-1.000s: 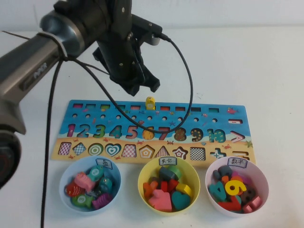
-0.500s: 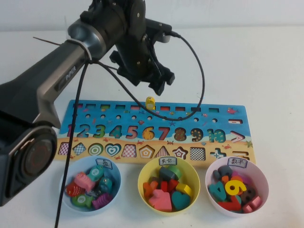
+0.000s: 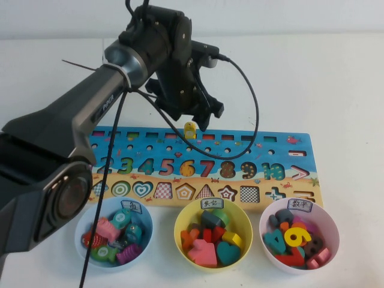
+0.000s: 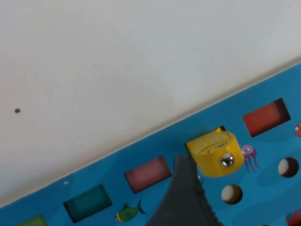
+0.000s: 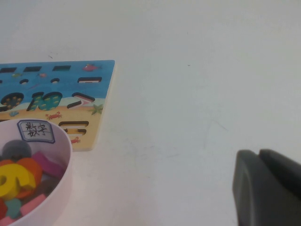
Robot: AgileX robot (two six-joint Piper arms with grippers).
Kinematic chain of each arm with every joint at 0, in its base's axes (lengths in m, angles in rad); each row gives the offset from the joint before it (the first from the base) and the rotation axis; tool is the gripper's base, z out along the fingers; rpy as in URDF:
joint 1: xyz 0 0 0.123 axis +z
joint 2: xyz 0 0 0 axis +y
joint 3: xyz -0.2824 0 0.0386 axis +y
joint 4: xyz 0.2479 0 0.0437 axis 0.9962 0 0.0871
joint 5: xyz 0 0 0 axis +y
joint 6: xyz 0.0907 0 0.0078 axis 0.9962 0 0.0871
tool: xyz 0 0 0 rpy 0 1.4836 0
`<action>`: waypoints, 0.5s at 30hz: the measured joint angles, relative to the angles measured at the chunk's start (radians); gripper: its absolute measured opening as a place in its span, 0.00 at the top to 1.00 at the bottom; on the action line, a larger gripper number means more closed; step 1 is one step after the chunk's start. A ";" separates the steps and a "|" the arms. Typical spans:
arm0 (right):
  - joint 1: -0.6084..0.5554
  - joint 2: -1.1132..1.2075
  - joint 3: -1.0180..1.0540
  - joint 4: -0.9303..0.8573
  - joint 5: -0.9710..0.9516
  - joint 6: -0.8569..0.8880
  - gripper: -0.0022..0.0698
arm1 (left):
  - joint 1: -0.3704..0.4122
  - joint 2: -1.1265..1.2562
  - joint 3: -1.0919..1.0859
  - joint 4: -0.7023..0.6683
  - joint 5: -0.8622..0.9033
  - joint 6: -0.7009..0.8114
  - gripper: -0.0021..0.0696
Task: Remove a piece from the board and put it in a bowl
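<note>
The yellow fish piece stands upright in the top row of the board, near its middle. My left gripper hovers just behind and above the piece, open. In the left wrist view one dark finger sits right beside the piece over the board; the other finger is out of frame. The pale blue bowl stands in front of the board's left end, holding several fish pieces. My right gripper is shut and empty over bare table, right of the board.
A yellow bowl of shape pieces and a pale pink bowl of number pieces stand in front of the board; the pink bowl also shows in the right wrist view. The left arm's cable loops over the board's middle.
My left arm has swung to the right and come down toward the yellow piece. The piece, board and bowls have not moved.
</note>
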 joint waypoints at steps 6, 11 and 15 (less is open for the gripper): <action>0.000 0.000 0.000 0.000 0.000 0.000 0.99 | 0.000 0.027 0.000 0.000 0.000 -0.007 0.32; 0.000 0.000 0.000 0.000 0.000 0.000 0.99 | 0.000 0.050 0.000 0.000 0.000 -0.013 0.33; 0.000 0.000 0.000 0.000 0.000 0.000 0.99 | 0.000 0.065 0.000 0.000 0.000 -0.034 0.37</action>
